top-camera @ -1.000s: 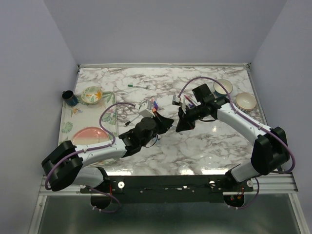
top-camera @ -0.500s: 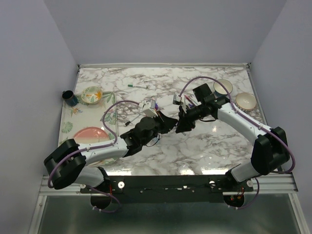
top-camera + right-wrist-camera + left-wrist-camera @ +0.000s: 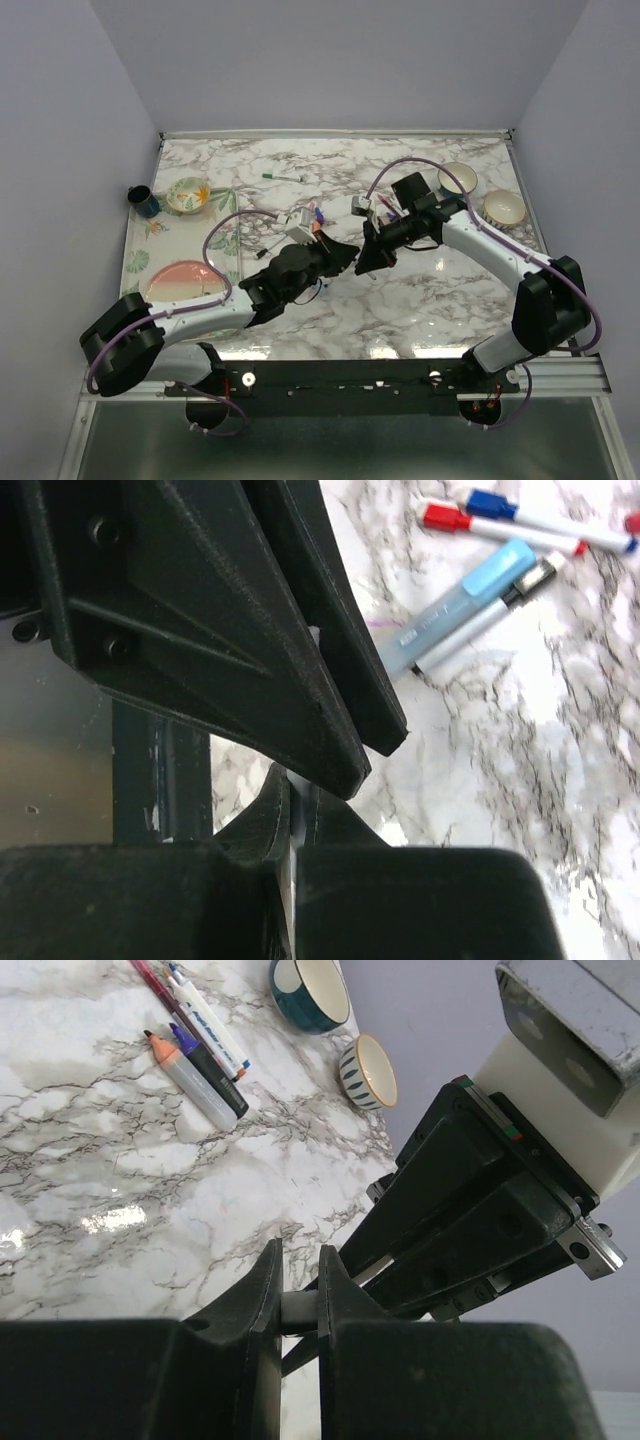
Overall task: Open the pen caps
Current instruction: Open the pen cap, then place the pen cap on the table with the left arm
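My left gripper [image 3: 298, 1290] is shut on a short pale pen barrel [image 3: 298, 1310], held above the middle of the marble table [image 3: 420, 290]. My right gripper [image 3: 297, 800] faces it tip to tip, its jaws pressed together with only a thin pale sliver between them; what that sliver is I cannot tell. In the top view the two grippers [image 3: 350, 255] [image 3: 368, 258] meet. The held pen's cap is hidden. A red pen cap [image 3: 445, 518] and a blue pen cap [image 3: 490, 502] sit on white pens lying on the table.
Loose pens lie in two clusters [image 3: 312, 215] [image 3: 385, 208], and a green pen [image 3: 283, 177] is farther back. A light-blue marker [image 3: 450, 610] lies near. Two bowls [image 3: 458, 178] [image 3: 503, 207] stand at the back right. A teal cup [image 3: 141, 200], floral bowl [image 3: 188, 194] and pink plate [image 3: 183, 280] are on the left.
My left arm has held the pen nearly still by the right gripper. The right gripper opened briefly and has shut again.
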`<state>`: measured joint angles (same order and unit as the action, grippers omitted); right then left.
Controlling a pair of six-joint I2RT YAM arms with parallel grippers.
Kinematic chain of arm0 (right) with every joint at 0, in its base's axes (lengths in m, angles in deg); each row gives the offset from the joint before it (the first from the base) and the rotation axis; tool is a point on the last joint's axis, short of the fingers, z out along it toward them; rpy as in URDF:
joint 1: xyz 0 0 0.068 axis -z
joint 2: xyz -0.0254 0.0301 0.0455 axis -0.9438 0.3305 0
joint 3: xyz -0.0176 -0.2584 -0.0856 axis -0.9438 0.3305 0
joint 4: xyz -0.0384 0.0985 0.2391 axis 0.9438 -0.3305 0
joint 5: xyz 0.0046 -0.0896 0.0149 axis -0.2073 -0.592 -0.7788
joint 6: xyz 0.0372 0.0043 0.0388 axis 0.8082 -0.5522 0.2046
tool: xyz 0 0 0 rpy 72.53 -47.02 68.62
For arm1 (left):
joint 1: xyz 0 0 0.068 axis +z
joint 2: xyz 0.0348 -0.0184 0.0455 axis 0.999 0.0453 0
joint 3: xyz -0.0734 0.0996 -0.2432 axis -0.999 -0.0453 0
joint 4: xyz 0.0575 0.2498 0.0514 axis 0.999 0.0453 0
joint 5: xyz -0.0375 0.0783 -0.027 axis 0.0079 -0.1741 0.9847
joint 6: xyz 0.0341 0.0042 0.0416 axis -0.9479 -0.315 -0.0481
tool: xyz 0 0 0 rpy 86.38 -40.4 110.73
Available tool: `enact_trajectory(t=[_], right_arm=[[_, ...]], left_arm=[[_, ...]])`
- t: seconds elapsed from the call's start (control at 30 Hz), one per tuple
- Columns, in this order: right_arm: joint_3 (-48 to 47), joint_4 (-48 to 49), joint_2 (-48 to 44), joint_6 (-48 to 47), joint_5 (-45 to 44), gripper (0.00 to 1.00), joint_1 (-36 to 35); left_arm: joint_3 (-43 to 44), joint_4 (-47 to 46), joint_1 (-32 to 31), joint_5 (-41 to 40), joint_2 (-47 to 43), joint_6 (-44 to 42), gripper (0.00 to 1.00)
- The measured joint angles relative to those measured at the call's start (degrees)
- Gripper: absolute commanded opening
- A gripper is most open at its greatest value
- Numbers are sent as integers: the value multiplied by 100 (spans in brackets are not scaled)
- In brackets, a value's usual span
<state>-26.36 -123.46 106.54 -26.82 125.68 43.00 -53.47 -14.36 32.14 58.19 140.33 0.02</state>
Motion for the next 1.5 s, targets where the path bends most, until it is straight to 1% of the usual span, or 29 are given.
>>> enact_trajectory(t=[0.1,0.23,0.3,0.37,0.43,0.53,0.73,0.9,1.17,1.3,1.5], right_arm=[[-31,153,4,-26,192,1,-96],[-184,496,7,-37,345,1,-234],[-192,315,0,-131,181,1,-229],[-127,129,33,-188,20,1,-162],[-90,-70,103,-247,-199,1,-116],[-81,-164,140,-297,-323,1,-164],[-81,-232,140,-343,-667,1,-199],[-81,-219,138,-334,-1102,1,-197],[-81,-190,138,-280,-1537,0,-138],[-81,-164,138,-227,-1655,1,-52],[-81,-157,133,-177,-1746,1,37]], left_arm=[[-90,208,35,-9,-367,2,0],[-184,527,310,186,-955,11,0],[-245,629,667,-2,-1290,-9,0],[-306,710,1244,-282,-1655,-44,0],[-343,767,1526,-376,-1834,-74,0],[-404,931,1663,-439,-1987,-125,0],[-623,1102,1751,-437,-1985,-210,0],[-892,1130,1779,-402,-1860,-223,0],[-968,1067,1805,-81,-1023,-313,0],[-874,1062,1808,92,-544,-415,0],[-422,1069,1808,243,170,-616,0]])
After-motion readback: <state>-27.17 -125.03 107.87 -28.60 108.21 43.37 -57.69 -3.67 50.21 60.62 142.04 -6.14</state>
